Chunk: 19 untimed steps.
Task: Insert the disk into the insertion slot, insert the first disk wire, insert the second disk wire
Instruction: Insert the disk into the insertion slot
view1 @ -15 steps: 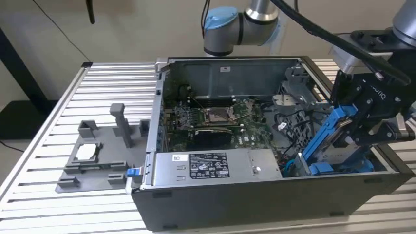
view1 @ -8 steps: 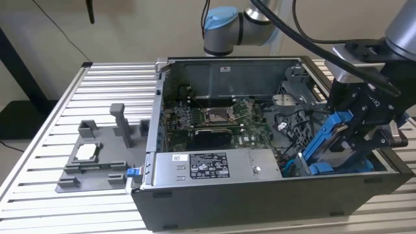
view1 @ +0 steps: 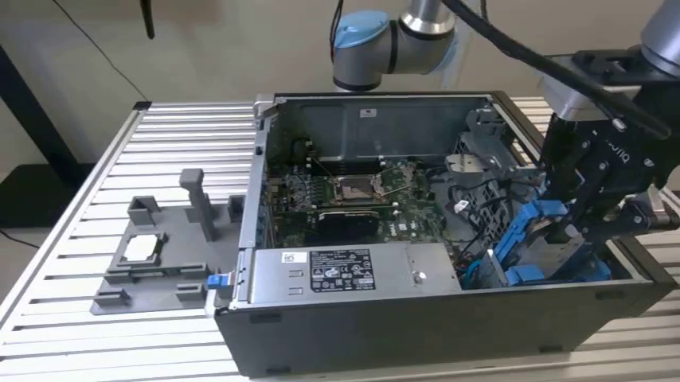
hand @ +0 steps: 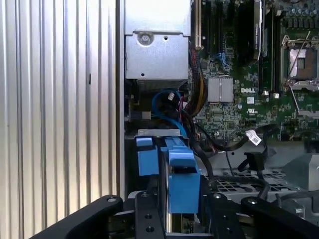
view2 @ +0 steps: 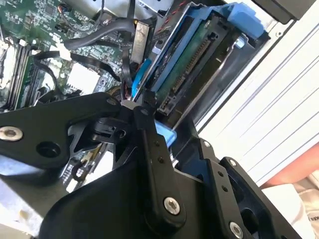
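While my gripper [view1: 574, 232] hangs over the corner of the open computer case [view1: 425, 334] at the exterior view's right, it is clenched on the disk [view1: 555, 253]. In the first wrist view my black fingers [hand: 148, 219] stand on both sides of the blue carrier tab [hand: 182, 181] and hold it between them. The disk stands nearly upright, a little tilted. Its lower end is down inside the insertion slot [hand: 149, 133], the grey cage with blue parts, and its upper end rises above the case wall.

In the second wrist view the connector edge [view2: 192, 69] of the disk is open to see. Loose black cables [view2: 99, 40] lie just beside it, over the green motherboard [view1: 361, 191]. The grey power-supply box [view1: 340, 270] lies along the near wall of the case, beside the slot. The case stands on a ribbed metal table [view1: 64, 263]. A grey fixture [view1: 159, 255] lies on that table at the exterior view's left, apart from the case.
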Motion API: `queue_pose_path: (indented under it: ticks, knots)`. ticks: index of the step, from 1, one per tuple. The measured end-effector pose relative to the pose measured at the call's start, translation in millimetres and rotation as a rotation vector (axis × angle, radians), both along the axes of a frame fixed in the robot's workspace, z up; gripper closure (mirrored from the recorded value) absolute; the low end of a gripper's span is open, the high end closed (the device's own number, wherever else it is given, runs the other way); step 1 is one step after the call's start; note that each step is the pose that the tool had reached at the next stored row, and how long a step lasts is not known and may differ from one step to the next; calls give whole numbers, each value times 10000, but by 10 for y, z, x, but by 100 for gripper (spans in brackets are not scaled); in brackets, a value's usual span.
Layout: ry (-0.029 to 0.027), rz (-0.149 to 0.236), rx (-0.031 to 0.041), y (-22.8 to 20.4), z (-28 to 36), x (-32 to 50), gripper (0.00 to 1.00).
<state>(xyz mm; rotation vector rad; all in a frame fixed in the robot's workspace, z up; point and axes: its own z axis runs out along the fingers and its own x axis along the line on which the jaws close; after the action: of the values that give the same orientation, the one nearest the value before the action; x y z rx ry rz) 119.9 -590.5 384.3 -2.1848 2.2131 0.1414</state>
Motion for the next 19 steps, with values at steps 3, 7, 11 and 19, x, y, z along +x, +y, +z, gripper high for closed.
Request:
queue_pose_path:
  ticks: [3, 7, 11, 19]
  knots:
    - [0, 1, 2, -1, 60, 0, 60]
    - [0, 2, -3, 4, 163, 0, 45]
    - [-101, 18, 199, 20, 165, -1, 45]
    - [-543, 106, 580, 47, 160, -3, 45]
